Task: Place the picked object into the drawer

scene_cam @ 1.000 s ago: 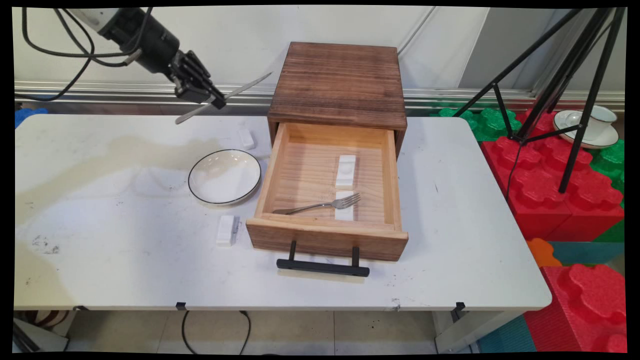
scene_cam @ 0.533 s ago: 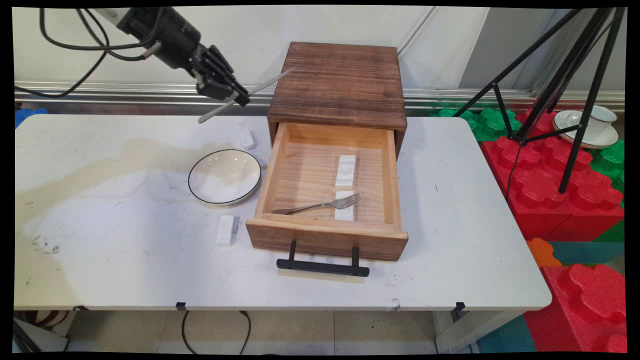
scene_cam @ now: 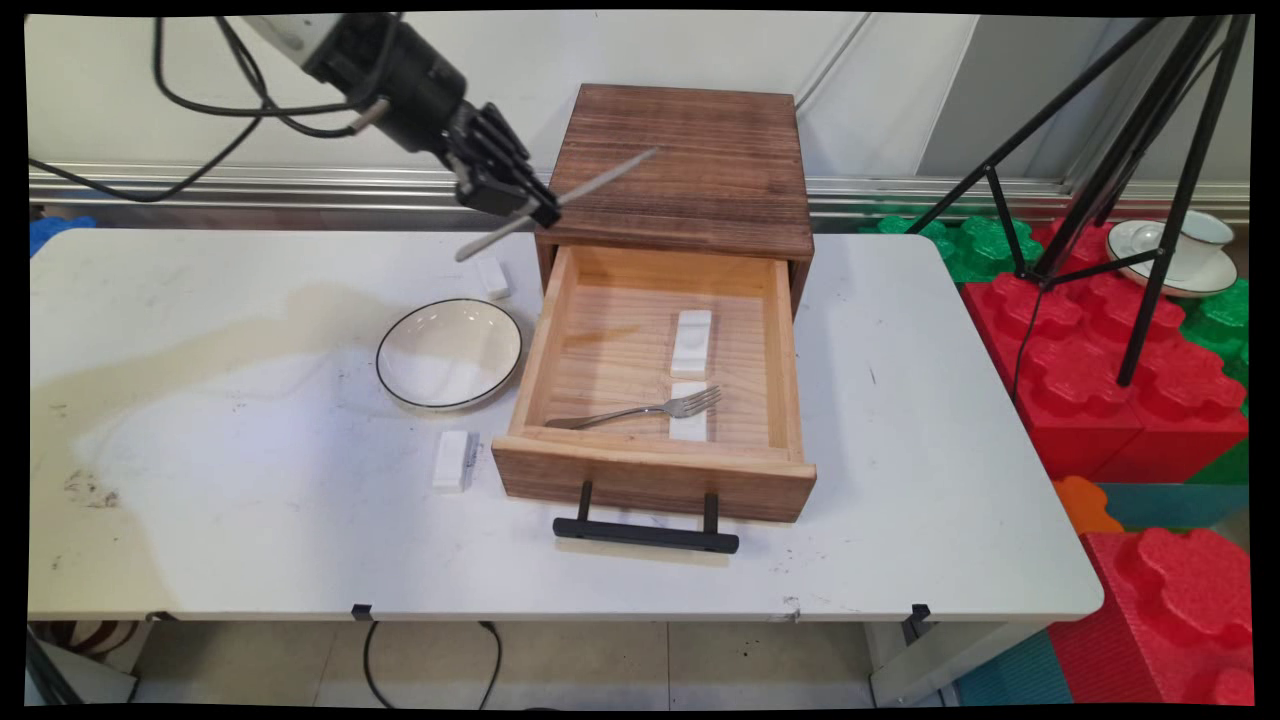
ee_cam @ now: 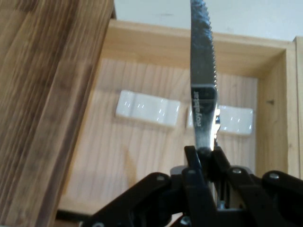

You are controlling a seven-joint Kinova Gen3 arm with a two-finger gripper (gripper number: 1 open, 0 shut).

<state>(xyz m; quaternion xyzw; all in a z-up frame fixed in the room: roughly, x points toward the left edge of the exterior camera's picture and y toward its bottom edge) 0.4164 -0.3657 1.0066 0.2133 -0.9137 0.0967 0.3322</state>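
My gripper (scene_cam: 541, 212) is shut on a steel table knife (scene_cam: 560, 200), held high over the back left corner of the open wooden drawer (scene_cam: 655, 460). The knife slants, with its blade tip over the dark cabinet top (scene_cam: 690, 160). In the hand view the serrated blade (ee_cam: 202, 80) rises from the gripper (ee_cam: 205, 153) across the drawer's inside. A fork (scene_cam: 640, 408) lies in the drawer with its tines on a white rest (scene_cam: 689, 425); a second white rest (scene_cam: 692, 342) lies behind it. Both rests (ee_cam: 147, 108) show in the hand view, the other one (ee_cam: 234, 119) partly behind the blade.
A white bowl with a dark rim (scene_cam: 450, 353) sits left of the drawer. Two small white rests lie on the table (scene_cam: 200, 450), one near the drawer front (scene_cam: 452, 460), one by the cabinet (scene_cam: 492, 277). A black tripod (scene_cam: 1140, 180) and red blocks (scene_cam: 1110, 370) stand to the right.
The gripper has carried the knife to the right, from over the table's back left towards the cabinet and drawer. Nothing on the table has moved.
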